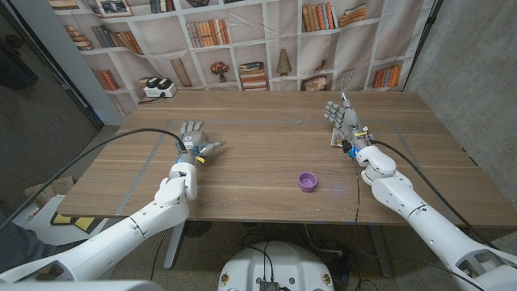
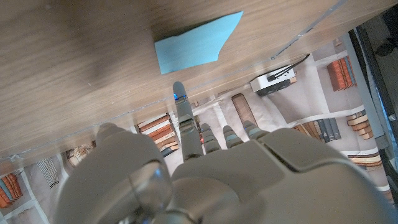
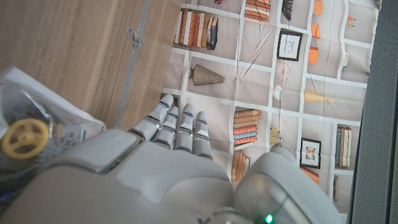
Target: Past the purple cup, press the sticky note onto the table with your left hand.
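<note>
A light blue sticky note [image 2: 196,43] lies on the wooden table under my left hand [image 2: 205,168]. One finger [image 2: 182,115] reaches toward the note, its tip not touching it. In the head view my left hand [image 1: 192,139] stands over the left part of the table with fingers spread and nothing in it. The purple cup [image 1: 307,181] stands upright in the middle near the front edge, right of that hand. My right hand [image 1: 342,120] stands at the right with fingers up and apart, holding nothing.
A white and black device [image 1: 159,89] sits at the table's [image 1: 258,162] back left corner. Thin tape lines [image 1: 153,162] run across the tabletop. A clear wrapper-like piece [image 1: 334,140] lies beside my right hand. A bookshelf backdrop hangs behind the table.
</note>
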Robot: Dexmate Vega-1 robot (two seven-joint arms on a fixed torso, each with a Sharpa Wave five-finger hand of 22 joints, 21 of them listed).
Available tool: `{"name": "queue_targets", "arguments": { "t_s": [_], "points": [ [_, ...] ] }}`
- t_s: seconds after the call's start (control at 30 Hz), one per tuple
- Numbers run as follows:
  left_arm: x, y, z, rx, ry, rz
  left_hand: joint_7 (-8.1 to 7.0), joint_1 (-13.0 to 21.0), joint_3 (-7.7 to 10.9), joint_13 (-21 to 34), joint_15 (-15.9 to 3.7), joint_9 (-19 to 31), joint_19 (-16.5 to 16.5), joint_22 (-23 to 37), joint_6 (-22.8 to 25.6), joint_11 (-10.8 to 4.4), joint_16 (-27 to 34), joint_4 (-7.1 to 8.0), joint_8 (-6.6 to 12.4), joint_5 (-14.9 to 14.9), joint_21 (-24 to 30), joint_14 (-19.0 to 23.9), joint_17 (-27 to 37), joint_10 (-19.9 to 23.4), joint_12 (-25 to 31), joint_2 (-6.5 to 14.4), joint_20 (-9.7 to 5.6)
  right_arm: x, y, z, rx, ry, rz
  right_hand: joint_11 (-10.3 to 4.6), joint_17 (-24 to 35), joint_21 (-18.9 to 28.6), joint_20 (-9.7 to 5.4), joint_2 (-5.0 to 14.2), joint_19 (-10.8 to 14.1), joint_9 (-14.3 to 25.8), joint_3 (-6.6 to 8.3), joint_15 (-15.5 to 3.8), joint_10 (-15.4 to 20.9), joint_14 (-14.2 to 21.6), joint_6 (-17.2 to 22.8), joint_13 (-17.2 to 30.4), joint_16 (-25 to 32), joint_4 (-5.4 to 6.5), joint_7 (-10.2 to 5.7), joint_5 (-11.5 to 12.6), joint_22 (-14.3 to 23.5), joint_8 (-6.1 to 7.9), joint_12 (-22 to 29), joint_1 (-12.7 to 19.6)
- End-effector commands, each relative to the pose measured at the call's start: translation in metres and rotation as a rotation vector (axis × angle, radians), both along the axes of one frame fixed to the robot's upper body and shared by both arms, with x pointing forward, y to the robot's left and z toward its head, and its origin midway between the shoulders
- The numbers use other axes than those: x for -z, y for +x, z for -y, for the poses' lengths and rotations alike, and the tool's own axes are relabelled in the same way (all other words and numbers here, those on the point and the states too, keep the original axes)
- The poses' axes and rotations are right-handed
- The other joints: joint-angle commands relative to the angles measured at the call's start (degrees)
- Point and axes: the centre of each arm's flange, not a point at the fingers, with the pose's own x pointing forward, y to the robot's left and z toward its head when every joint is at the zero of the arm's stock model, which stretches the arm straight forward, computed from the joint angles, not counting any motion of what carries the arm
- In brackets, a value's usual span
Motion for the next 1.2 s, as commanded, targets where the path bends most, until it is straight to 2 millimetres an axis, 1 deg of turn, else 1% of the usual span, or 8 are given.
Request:
{"name": "queue_targets", "arguments": {
  "t_s": [0.03,0.07,0.27,0.53,1.0,1.1,1.13,1.2],
  "points": [
    [0.007,0.013,0.001,0.019,-0.008,-0.024,0.17,0.3,-0.32,0.1,-2.42,0.1,-0.5,0.2,0.1,-0.15,0.4,-0.12,-0.38,0.1,0.2,0.3,0.1,0.4,0.1,0.5,-0.31,-0.005,0.002,-0.001,0.001,-0.011,-0.002,0.02,0.1,-0.2,0.18,-0.09,0.7,0.3,-0.14,0.19,0.7,0.4,0.4,0.2,-0.2,-0.1,-0.22,-0.3,0.1,-0.09,-0.1,-0.4],
    [0.007,0.013,0.001,0.019,-0.008,-0.023,0.17,0.3,-0.32,0.1,-2.42,0.1,-0.5,0.2,0.2,-0.17,0.4,-0.12,-0.39,0.1,0.2,0.3,0.1,0.4,0.1,0.5,-0.32,-0.005,0.002,-0.001,0.001,-0.011,-0.002,-0.19,0.1,-0.3,0.16,-0.08,0.6,0.3,-0.16,0.2,0.6,0.5,0.4,0.2,-0.2,-0.1,-0.16,-0.3,0.1,-0.1,-0.2,-0.4],
    [0.009,0.014,-0.001,0.012,-0.016,-0.026,-0.08,0.5,-0.29,0.1,-2.5,0.1,-0.5,0.2,0.4,-0.17,0.4,-0.15,-0.52,0.2,0.3,0.3,0.1,0.4,0.1,0.7,-0.3,-0.005,0.005,-0.003,-0.002,-0.012,-0.006,0.05,0.1,-0.4,0.19,-0.06,0.7,0.3,-0.19,0.15,0.7,0.5,0.4,0.2,-0.3,-0.13,-0.16,-0.3,0.1,-0.11,-0.1,-0.4],
    [0.01,0.012,-0.005,-0.001,-0.022,-0.025,-0.15,0.7,-0.27,0.1,-2.51,0.1,-0.5,0.2,0.6,-0.26,0.4,-0.19,-0.65,0.1,0.3,0.4,0.1,0.6,0.1,0.9,-0.38,-0.006,0.007,-0.005,-0.005,-0.01,-0.005,0.0,0.1,-0.6,0.2,0.0,0.8,0.3,-0.23,0.2,0.8,0.5,0.4,0.2,-0.3,-0.16,-0.14,-0.3,0.2,-0.12,-0.1,-0.4],
    [0.008,-0.001,-0.014,-0.033,-0.011,-0.017,-0.23,1.0,-0.29,0.1,-2.46,0.1,-0.4,0.3,0.9,-0.55,0.4,-0.22,-0.93,0.1,0.3,0.7,0.1,0.8,0.2,1.1,-0.39,-0.002,0.009,-0.007,-0.009,-0.014,-0.017,0.03,0.1,-0.8,0.14,0.08,0.9,0.3,-0.3,0.23,0.8,0.5,0.4,0.2,-0.3,-0.2,-0.13,-0.3,0.2,-0.15,-0.2,-0.4],
    [0.008,-0.003,-0.017,-0.041,-0.011,-0.017,-0.39,1.1,-0.29,0.1,-2.5,0.2,-0.4,0.3,0.9,-0.55,0.4,-0.23,-1.0,0.1,0.3,0.8,0.1,0.8,0.2,1.1,-0.38,-0.002,0.008,-0.007,-0.009,-0.015,-0.018,0.1,0.1,-0.9,0.17,0.09,0.9,0.3,-0.32,0.23,0.8,0.5,0.4,0.2,-0.3,-0.21,-0.12,-0.3,0.2,-0.15,-0.2,-0.4],
    [0.008,-0.003,-0.018,-0.043,-0.012,-0.015,-0.76,1.1,-0.3,0.1,-2.5,0.2,-0.4,0.3,0.9,-0.52,0.4,-0.23,-1.06,0.1,0.3,0.8,0.1,0.8,0.1,1.2,-0.38,-0.002,0.008,-0.007,-0.009,-0.016,-0.018,0.11,0.1,-0.9,0.16,0.09,0.8,0.3,-0.32,0.2,0.8,0.5,0.4,0.2,-0.3,-0.22,-0.12,-0.3,0.2,-0.16,-0.2,-0.4],
    [0.008,-0.004,-0.019,-0.044,-0.016,-0.015,-0.75,1.2,-0.3,0.1,-2.54,0.2,-0.4,0.3,0.7,-0.56,0.4,-0.24,-1.2,0.1,0.4,0.9,0.1,0.9,0.2,1.2,-0.4,-0.002,0.008,-0.008,-0.009,-0.017,-0.02,0.05,0.1,-1.0,0.13,0.09,0.9,0.3,-0.33,0.23,0.8,0.5,0.4,0.2,-0.3,-0.23,-0.11,-0.3,0.2,-0.16,-0.2,-0.4]
  ]
}}
